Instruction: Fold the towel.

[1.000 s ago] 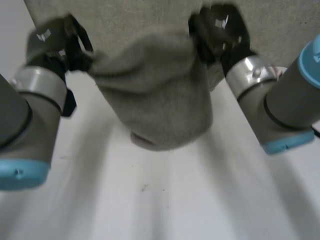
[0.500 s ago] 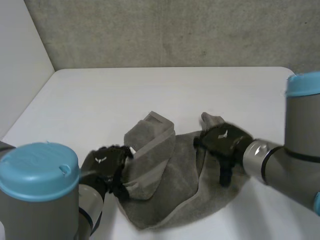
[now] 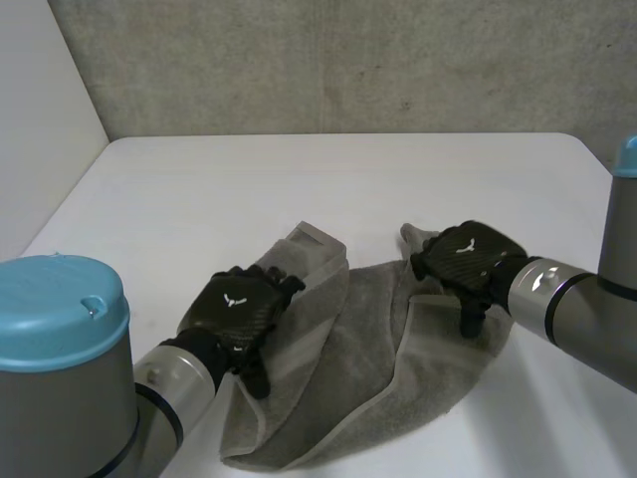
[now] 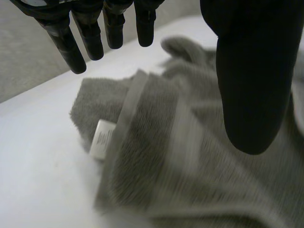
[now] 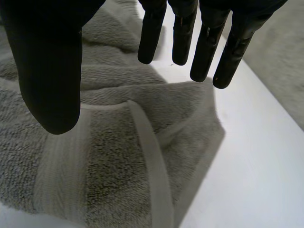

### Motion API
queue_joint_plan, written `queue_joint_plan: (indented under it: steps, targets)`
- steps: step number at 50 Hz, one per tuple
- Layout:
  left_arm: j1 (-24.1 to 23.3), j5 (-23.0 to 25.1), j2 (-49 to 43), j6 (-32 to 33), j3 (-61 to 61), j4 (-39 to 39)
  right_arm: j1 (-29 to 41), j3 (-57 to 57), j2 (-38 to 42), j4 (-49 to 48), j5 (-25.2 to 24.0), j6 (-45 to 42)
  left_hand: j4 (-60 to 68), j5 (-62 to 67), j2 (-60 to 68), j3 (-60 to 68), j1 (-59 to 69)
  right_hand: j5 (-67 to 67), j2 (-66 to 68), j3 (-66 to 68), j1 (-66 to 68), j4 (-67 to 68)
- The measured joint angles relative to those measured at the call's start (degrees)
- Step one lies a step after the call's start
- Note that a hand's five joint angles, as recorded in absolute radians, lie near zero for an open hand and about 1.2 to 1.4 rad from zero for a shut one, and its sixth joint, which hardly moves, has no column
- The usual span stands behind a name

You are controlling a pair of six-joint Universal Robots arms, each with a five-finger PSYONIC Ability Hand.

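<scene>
A second ago the towel (image 3: pixel 368 363) hung in the air between both hands. Now it lies rumpled on the white table (image 3: pixel 328 179), toward the near side. The left hand (image 3: pixel 237 307), which was nearer the left arm (image 3: pixel 60 339) half a second ago, now sits over the towel's left fold. Its fingers (image 4: pixel 78 45) are straight and apart from the thumb, holding nothing. A white label (image 4: pixel 102 138) shows at the folded corner below them. The right hand (image 3: pixel 463 257) has shifted slightly outward over the right edge, its fingers (image 5: pixel 151 33) likewise straight and empty. A grey wall (image 3: pixel 348 60) stands behind the table. The towel's longer stretch runs from near left to far right, and one banded corner points toward the wall.
</scene>
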Motion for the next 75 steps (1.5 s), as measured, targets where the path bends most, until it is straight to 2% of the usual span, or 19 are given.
queue_joint_plan:
  steps: [1, 3, 4, 6, 12, 18, 24, 30, 31, 33, 34, 36, 41, 50, 53, 56, 61, 68, 75]
  targets:
    - [1.1, 1.27, -0.02, 4.91, -1.03, 0.03, 0.02, 0.08, 0.75, -0.05, -1.04, -1.13, 0.0, 0.0, 0.0, 0.0, 0.0, 0.27, 0.2, 0.23, 0.24, 0.26]
    - [1.64, 1.77, -0.02, 7.07, -1.47, 0.09, 0.03, 0.12, 1.29, -0.08, -1.75, -1.79, 0.0, 0.0, 0.01, 0.0, 0.0, 0.53, 0.5, 0.48, 0.56, 0.53]
    - [2.98, 2.77, -0.03, 11.48, -2.49, 0.23, 0.1, 0.04, 2.35, -0.24, -2.74, -2.62, 0.0, 0.0, 0.01, 0.0, 0.0, 0.63, 0.5, 0.5, 0.63, 0.57]
    - [4.7, 4.02, -0.05, 15.97, -3.51, 0.61, 0.23, -0.13, 3.67, -0.56, -3.51, -3.36, 0.0, 0.0, 0.01, 0.0, 0.0, 0.7, 0.51, 0.65, 0.73, 0.63]
    - [10.15, 8.71, -0.38, 23.15, -5.44, 2.64, 0.59, -0.48, 7.44, -2.96, -4.21, -5.15, -0.03, 0.0, 0.01, 0.0, 0.0, 0.77, 0.73, 0.65, 0.8, 0.72]
    - [15.72, 16.54, -1.42, 24.45, -7.04, 6.2, 0.75, -0.02, 10.44, -7.95, -3.84, -5.87, -0.11, 0.0, -0.01, -0.08, 0.0, 1.67, 1.87, 1.73, 1.98, 1.75]
    - [17.21, 20.4, -2.11, 24.09, -8.03, 8.56, 0.75, -0.08, 12.43, -9.73, -3.62, -5.9, -0.11, 0.0, 0.0, -0.06, 0.0, 4.46, 4.66, 4.5, 5.2, 4.47]
    - [17.25, 20.96, -2.22, 23.7, -8.52, 10.02, 0.72, -0.67, 14.06, -10.76, -3.56, -5.87, -0.11, 0.0, -0.03, -0.11, 0.0, 15.27, 15.68, 15.59, 18.61, 15.55]
    - [17.21, 20.91, -2.2, 23.59, -8.58, 10.2, 0.68, -0.72, 14.23, -11.18, -3.56, -5.81, -0.11, 0.0, -0.05, -0.11, 0.0, 22.59, 23.12, 22.82, 26.15, 22.83]
    - [17.16, 20.82, -2.17, 23.49, -8.62, 10.3, 0.61, -0.7, 14.27, -11.7, -3.55, -5.7, -0.11, 0.0, -0.09, -0.11, 0.0, 25.19, 25.36, 25.53, 29.82, 25.48]
    - [17.12, 20.75, -2.13, 23.43, -8.65, 10.33, 0.49, -0.6, 14.16, -12.32, -3.54, -5.57, -0.12, 0.0, -0.11, -0.11, 0.0, 32.63, 32.91, 32.83, 37.88, 32.82]
    - [17.07, 20.66, -2.09, 23.36, -8.68, 10.34, 0.35, -0.37, 13.91, -13.05, -3.52, -5.44, -0.11, 0.0, -0.11, -0.11, 0.0, 37.54, 38.25, 38.22, 43.55, 37.76]
    - [17.06, 20.52, -1.89, 23.26, -8.89, 10.28, -0.3, 0.4, 13.01, -14.83, -3.42, -5.19, -0.12, 0.0, -0.11, -0.11, 0.0, 43.75, 43.85, 43.86, 50.2, 43.85]
    - [16.97, 20.51, -1.64, 23.23, -9.81, 10.15, -4.04, 1.27, 11.91, -15.18, -2.83, -5.02, -0.11, 0.0, -0.11, -0.12, 0.0, 45.12, 45.1, 45.08, 51.49, 45.21]
    - [16.93, 20.51, -1.57, 23.23, -10.16, 10.15, -5.11, 1.55, 11.58, -14.93, -2.65, -4.72, -0.12, 0.0, -0.12, -0.12, 0.0, 39.17, 37.76, 37.72, 42.91, 38.42]
    - [16.92, 20.52, -1.52, 23.24, -10.48, 10.15, -5.97, 2.12, 11.11, -14.59, -2.57, -3.4, -0.12, 0.0, -0.12, -0.12, 0.0, 22.18, 21.41, 21.61, 24.1, 21.62]
    - [16.91, 20.52, -1.51, 23.24, -10.62, 10.2, -6.2, 2.72, 10.1, -14.27, -2.5, 0.62, -0.12, 0.0, -0.12, -0.12, 0.0, 8.45, 8.11, 7.88, 7.99, 7.93]
    - [16.79, 20.52, -1.45, 23.24, -10.61, 10.24, -5.72, 2.47, 8.6, -13.98, -2.37, 9.15, -0.12, 0.0, -0.13, -0.12, 0.0, 1.69, 1.55, 1.38, 0.97, 1.36]
    - [16.72, 20.52, -1.43, 23.24, -10.63, 10.25, -5.35, 0.62, 9.55, -10.55, -1.84, 17.53, -0.12, 0.0, -0.13, -0.13, 0.0, 1.61, 1.57, 1.42, 1.36, 1.37]
